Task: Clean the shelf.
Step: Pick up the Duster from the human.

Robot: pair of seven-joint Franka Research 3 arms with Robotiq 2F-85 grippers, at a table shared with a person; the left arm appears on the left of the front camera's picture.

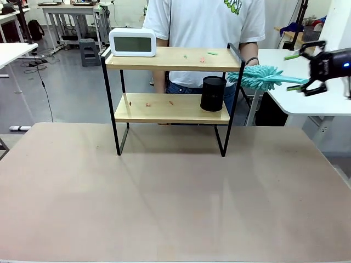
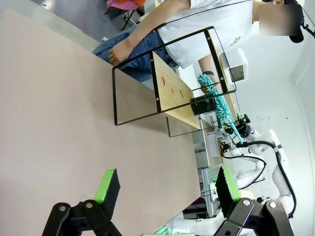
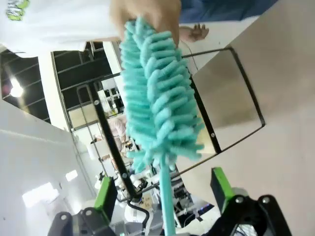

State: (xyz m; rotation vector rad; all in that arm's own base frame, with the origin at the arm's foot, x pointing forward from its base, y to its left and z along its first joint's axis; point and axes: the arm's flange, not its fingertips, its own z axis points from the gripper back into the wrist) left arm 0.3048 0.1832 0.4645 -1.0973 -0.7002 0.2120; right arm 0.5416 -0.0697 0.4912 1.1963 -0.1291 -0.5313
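The shelf (image 1: pixel 164 59) stands at the table's far middle, two wooden boards in a black frame, with small red and green crumbs on both boards. It also appears in the left wrist view (image 2: pixel 170 93) and the right wrist view (image 3: pixel 212 133). A person's hand (image 1: pixel 248 67) holds a teal fluffy duster (image 1: pixel 263 76) by its head, just right of the shelf. The duster's handle points into my right gripper (image 1: pixel 293 71), whose fingers stand open around it. In the right wrist view the duster (image 3: pixel 160 98) runs down between the right gripper's (image 3: pixel 164 191) spread green pads. My left gripper (image 2: pixel 167 187) hangs open over bare table.
A white digital clock (image 1: pixel 132 42) sits on the top board at the left. A black cylinder (image 1: pixel 213 93) stands on the lower board at the right. The person (image 1: pixel 205 27) stands behind the shelf. Bare tabletop (image 1: pixel 175 197) lies in front of it.
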